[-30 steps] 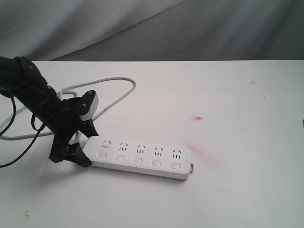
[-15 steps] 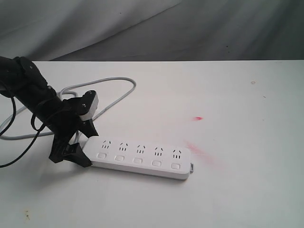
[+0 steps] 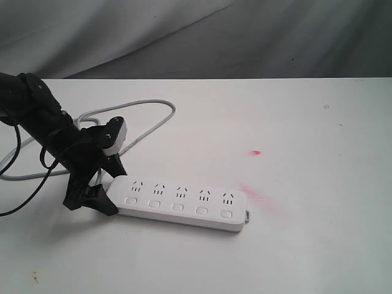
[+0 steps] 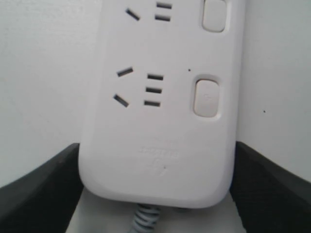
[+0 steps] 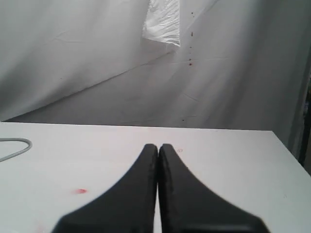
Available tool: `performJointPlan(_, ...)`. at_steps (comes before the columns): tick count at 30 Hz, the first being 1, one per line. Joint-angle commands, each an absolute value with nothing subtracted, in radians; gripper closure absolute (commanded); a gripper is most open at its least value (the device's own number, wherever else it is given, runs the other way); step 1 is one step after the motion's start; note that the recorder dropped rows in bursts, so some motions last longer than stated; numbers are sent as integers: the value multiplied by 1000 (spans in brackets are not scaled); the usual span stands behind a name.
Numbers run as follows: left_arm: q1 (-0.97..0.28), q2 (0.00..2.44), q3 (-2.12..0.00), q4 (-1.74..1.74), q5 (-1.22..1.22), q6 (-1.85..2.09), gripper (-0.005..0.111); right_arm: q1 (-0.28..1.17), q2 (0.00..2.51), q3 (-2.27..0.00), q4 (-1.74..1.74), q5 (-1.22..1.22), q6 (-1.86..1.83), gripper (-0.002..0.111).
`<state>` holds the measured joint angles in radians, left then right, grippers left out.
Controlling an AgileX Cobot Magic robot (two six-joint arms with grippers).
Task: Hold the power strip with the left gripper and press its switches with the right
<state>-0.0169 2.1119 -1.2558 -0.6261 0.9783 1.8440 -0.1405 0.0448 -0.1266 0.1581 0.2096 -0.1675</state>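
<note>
The white power strip (image 3: pixel 180 202) lies flat on the white table, left of middle, with its row of switches (image 3: pixel 177 207) along the near side. My left gripper (image 3: pixel 112 188) is at the strip's cord end, one black finger against each long side. The left wrist view shows those fingers (image 4: pixel 43 194) pressed to the strip (image 4: pixel 160 126), beside the end switch (image 4: pixel 206 97). The grey cord (image 3: pixel 153 105) loops off behind the arm. My right gripper (image 5: pixel 158 145) is out of the exterior view; its own view shows it shut and empty above the table.
Red smears mark the table (image 3: pixel 318 245) at the strip's right end (image 3: pixel 260 195), with a small red spot (image 3: pixel 255 152) farther back. A grey cloth backdrop (image 3: pixel 214 37) hangs behind the table's far edge. Black cables (image 3: pixel 24 184) trail from the left arm.
</note>
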Motion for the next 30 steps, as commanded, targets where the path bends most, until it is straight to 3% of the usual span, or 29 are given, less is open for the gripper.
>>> performJointPlan(1,-23,2110,-1259,-625,995,1834,54,-150,0,-54,141,193,-150,108)
performJointPlan(30,-23,2110,-1259,-625,995,1834,54,-150,0,0,148,195,-150,108)
